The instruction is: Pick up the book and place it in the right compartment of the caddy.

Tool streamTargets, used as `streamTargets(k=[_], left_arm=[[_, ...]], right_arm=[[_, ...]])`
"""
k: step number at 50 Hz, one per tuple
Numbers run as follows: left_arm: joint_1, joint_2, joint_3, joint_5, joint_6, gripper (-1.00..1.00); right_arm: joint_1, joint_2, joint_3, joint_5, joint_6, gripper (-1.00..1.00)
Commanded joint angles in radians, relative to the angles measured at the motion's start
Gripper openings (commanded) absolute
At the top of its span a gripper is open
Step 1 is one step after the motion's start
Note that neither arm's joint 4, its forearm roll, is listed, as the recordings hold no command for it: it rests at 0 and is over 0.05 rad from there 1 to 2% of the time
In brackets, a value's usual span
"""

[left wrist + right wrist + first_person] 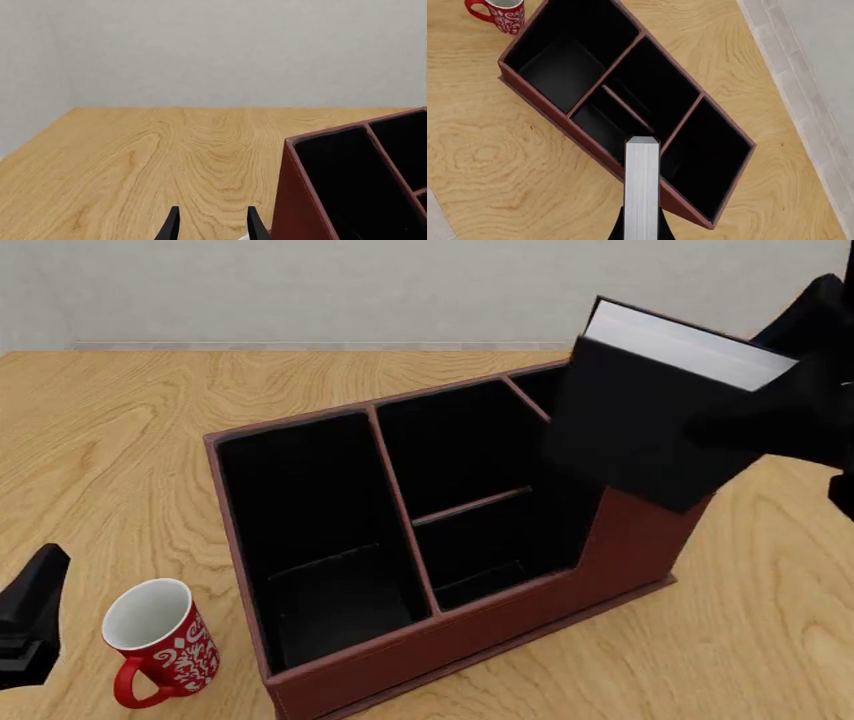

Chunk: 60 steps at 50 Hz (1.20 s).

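Light oak-grain counter (120, 430). Resting on it: red-brown caddy (507, 625), set at an angle; red patterned mug (158, 644) upright just beside caddy's low end.

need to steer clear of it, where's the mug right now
In the front view the mug stands upright near the table's front left, just off the caddy's left end, beside the left gripper.

A light oak-grain table (120, 440) filled the scene under soft, even light. Beyond the table's far edge rose a plain pale grey wall (334, 285); a second grey wall (30, 75) met it past the table's left side, forming a corner
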Motion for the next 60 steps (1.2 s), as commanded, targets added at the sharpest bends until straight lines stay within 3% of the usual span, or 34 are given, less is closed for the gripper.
streamTargets(k=[1,14,40,60], left_arm=[[-0.006,0.000,-0.002,-0.001,-0.001,1.00],[-0.007,0.000,0.007,-0.006,-0.003,1.00],[-0.008,0.000,0.018,-0.002,0.001,1.00],[-0.012,0.000,0.019,0.012,0.003,1.00]], right_arm=[[-0.050,0.044,-0.141,0.000,-0.008,-1.00],[-0.104,0.096,-0.283,0.000,-0.030,-1.00],[-0.124,0.282,-0.477,0.000,0.007,-1.00],[-0.168,0.381,-0.535,0.000,0.032,-1.00]])
